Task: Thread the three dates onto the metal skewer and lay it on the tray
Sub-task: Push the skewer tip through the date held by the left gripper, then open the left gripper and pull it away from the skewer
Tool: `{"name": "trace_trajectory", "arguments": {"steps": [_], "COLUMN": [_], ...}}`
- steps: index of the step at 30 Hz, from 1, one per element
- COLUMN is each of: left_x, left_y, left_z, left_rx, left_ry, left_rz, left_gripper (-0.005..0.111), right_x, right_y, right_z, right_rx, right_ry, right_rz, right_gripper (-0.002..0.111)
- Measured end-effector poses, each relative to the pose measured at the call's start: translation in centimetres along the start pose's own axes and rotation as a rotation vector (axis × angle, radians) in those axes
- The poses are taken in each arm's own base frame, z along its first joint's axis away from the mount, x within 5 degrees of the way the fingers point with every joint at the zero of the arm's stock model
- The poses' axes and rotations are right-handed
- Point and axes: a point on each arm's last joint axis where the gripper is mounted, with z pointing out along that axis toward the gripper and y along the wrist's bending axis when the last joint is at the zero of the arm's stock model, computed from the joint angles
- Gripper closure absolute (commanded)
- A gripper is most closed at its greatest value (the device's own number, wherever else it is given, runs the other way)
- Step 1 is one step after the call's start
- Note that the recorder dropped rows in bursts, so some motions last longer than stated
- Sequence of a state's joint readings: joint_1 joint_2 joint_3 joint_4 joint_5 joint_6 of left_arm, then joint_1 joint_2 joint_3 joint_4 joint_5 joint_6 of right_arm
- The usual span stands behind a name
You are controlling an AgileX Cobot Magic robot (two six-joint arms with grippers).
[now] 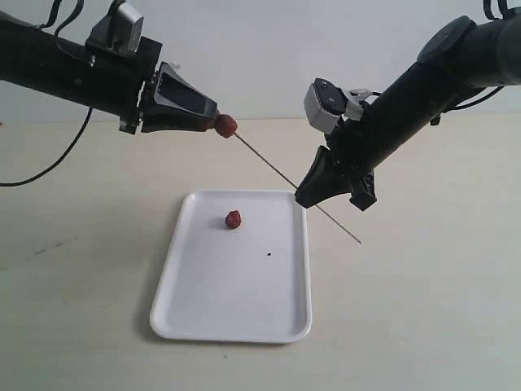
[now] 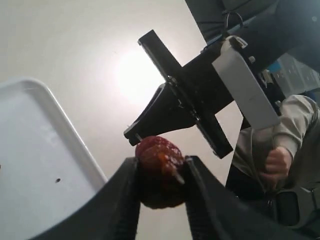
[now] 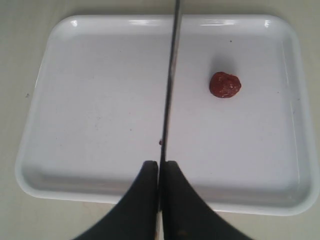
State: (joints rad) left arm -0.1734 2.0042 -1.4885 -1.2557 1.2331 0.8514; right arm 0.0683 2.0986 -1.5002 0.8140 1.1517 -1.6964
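My left gripper (image 1: 218, 122) is partly open around a dark red date (image 1: 225, 125), held in the air above the table's far side. In the left wrist view the date (image 2: 159, 170) sits between the two fingers, and the skewer's tip pokes out of its side. The thin metal skewer (image 1: 273, 167) slants down from that date to my right gripper (image 1: 303, 198), which is shut on it; its tail sticks out past the gripper. In the right wrist view the skewer (image 3: 170, 80) runs out from the closed gripper (image 3: 161, 167). A second date (image 1: 233, 219) lies on the white tray (image 1: 195, 318).
A tiny black speck (image 1: 269, 255) marks the tray's floor. The tray (image 3: 35, 165) rests on a pale beige table. A black cable (image 1: 49, 167) loops down at the left. In the left wrist view a seated person (image 2: 280, 155) shows behind the right arm.
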Motion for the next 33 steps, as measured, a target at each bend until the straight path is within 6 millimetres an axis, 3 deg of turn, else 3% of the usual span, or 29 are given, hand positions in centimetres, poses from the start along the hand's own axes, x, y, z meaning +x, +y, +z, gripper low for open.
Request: {"name": "trace_trajectory", "arguments": {"steps": [8,26,31,33], "left_x": [0.6,0.5,0.4,0.2], "left_y": [2.0,1.8,2.1,2.4], "left_z": [1.2,1.5,1.1,0.7], "left_rx": [0.017,0.028,0.027,0.022], "left_ry": [0.033,0.026,0.01,-0.017], "left_rz": [-0.025,-0.004,-0.009,-0.021], "left_gripper": [0.076,0.076,0.049,0.047], "right_x": [-0.5,-0.9,-1.1,-1.1], "right_y": [0.1,-0.1,-0.1,-0.2], "right_z": [0.4,0.4,0.5,0.5], "right_rx": [0.003,0.021,0.023,0.044], "right_ry": [-0.003,-0.046,-0.059,-0.056], "right_rz": [-0.006,0.014,0.025,0.042], "right_gripper": [0.108,0.108,0.108,0.108]}}
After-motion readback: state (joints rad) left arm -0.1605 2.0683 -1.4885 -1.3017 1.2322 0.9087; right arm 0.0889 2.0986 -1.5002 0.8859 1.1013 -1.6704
